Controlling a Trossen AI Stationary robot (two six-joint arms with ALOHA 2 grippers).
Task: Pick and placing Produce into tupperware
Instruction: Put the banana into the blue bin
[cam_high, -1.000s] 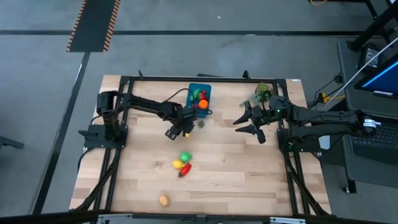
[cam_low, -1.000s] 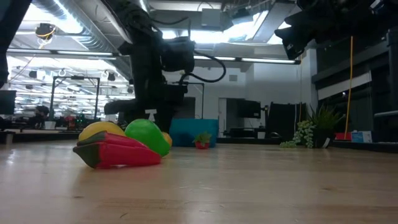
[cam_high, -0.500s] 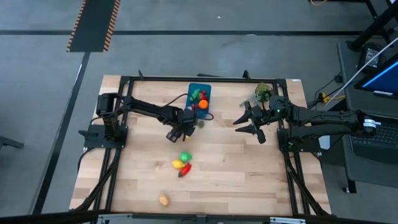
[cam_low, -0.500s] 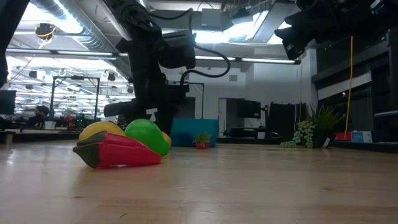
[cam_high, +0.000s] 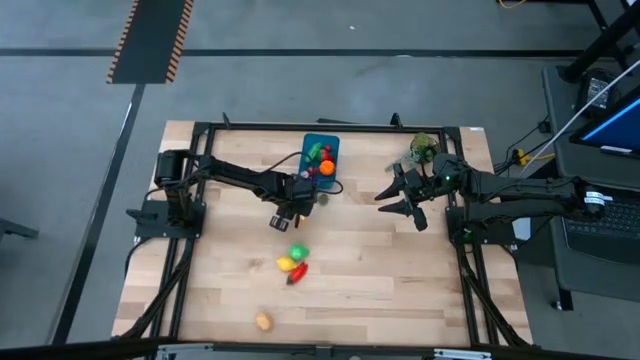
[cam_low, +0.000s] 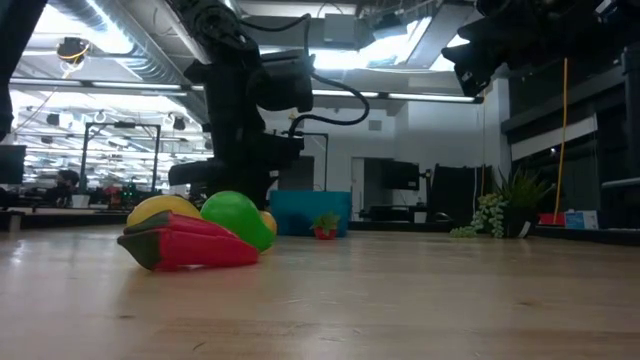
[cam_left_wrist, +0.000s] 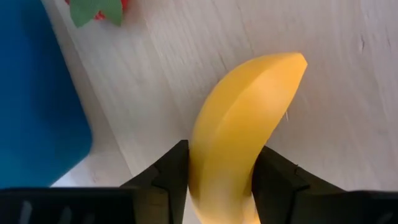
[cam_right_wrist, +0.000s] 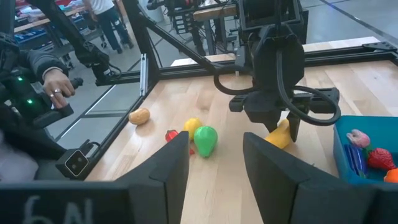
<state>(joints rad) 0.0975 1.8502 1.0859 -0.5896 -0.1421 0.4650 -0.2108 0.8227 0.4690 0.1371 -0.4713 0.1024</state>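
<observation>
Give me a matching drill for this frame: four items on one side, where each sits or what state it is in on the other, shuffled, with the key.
Things:
1. banana
2. tupperware
3. red pepper
4. right gripper

Places or states:
A. lying on the table in a cluster with a green and a yellow piece
B. open, holding nothing, off to the tub's right in the high view
C. between the fingers of the left gripper, close to the tub
D. at the far middle of the table, already holding some produce

Pairs: 1-C, 2-D, 3-A, 4-B
</observation>
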